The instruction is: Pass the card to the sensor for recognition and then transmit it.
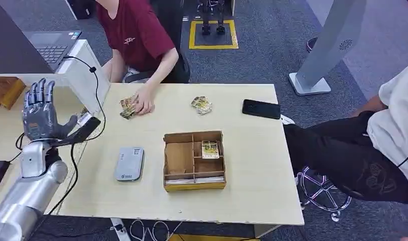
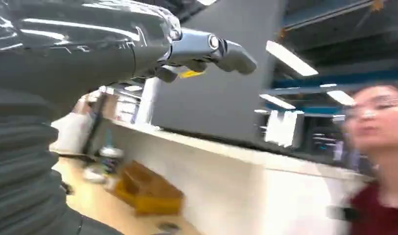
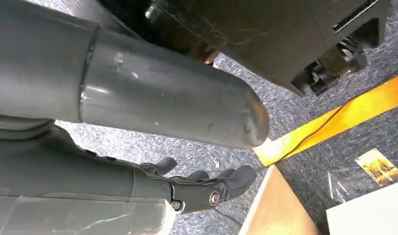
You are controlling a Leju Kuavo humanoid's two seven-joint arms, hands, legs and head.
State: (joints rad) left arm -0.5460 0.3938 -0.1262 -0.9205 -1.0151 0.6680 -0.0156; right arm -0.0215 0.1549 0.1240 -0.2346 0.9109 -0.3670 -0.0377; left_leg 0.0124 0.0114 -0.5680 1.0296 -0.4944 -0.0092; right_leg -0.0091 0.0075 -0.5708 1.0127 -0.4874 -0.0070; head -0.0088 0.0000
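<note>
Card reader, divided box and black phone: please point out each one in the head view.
card reader (image 1: 129,163), head view, middle of its grey top.
divided box (image 1: 179,158), head view, floor of its left compartment.
black phone (image 1: 261,109), head view, middle of its screen.

Pale wood table, brown cardboard divided box at its middle with a yellow front edge, a green-and-gold patterned card inside the box, light grey sensor left of the box, black phone beyond it to the right, dark red shirt on the person beyond it, grey carpet, yellow square floor marking.
</note>
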